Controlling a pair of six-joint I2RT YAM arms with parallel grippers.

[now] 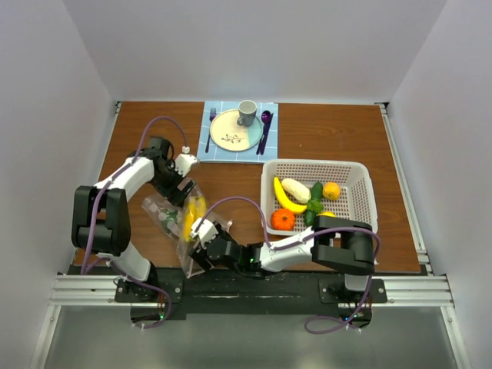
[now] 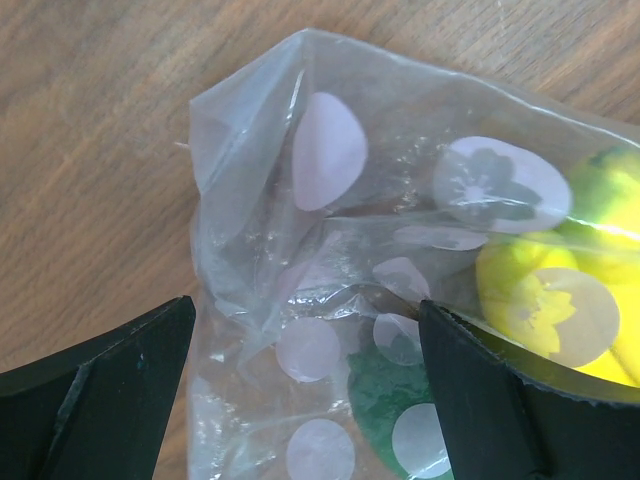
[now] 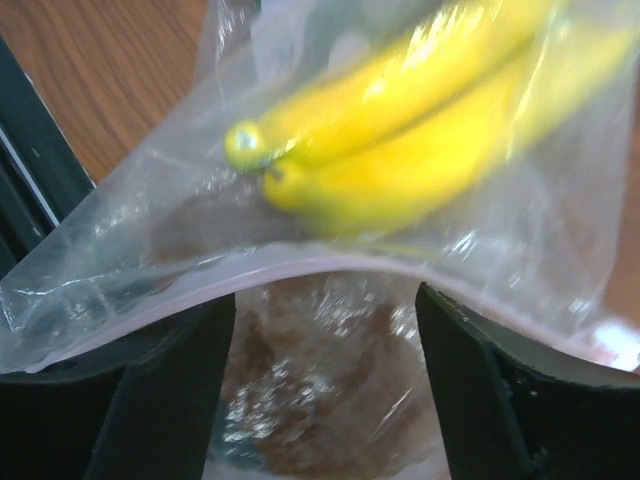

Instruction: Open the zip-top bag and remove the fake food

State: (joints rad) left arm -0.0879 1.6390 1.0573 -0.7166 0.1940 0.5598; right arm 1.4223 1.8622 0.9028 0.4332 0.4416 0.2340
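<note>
Left pincer: the left pincer [image 2: 305,335] is standing spread wide and gripping nothing. A closed corner of the zip-top bag [image 2: 330,200] is lying between its black fingers [image 2: 110,390], and the film is just meeting the finger at lower right.
Right pincer: the right pincer [image 3: 325,330] is also standing spread and pinching nothing. The bag's pink zipper strip [image 3: 300,268] is arching across just above both fingers.
Bag position: in the top view the bag is lying on the table [image 1: 338,131], lower left of centre, with the left pincer at its upper end and the right pincer at its lower end.
Fake food: two yellow bananas [image 3: 420,130] and a green piece [image 2: 385,395] are sitting inside the bag. The other fake food [image 1: 283,220] is resting in the white basket [image 1: 361,173], right of centre.
Edges and room: the zipper end is lying near the table's bottom edge. Bare wood is showing left of the bag corner and between bag and basket. The placemat [image 1: 219,150] with its plate [image 1: 234,131] is sitting well apart at top centre.
Materials: the film is clear and crinkled, carrying pale round dots. The bananas are glossy and curved. The basket wall is perforated, and the tabletop is showing brown wood grain.
</note>
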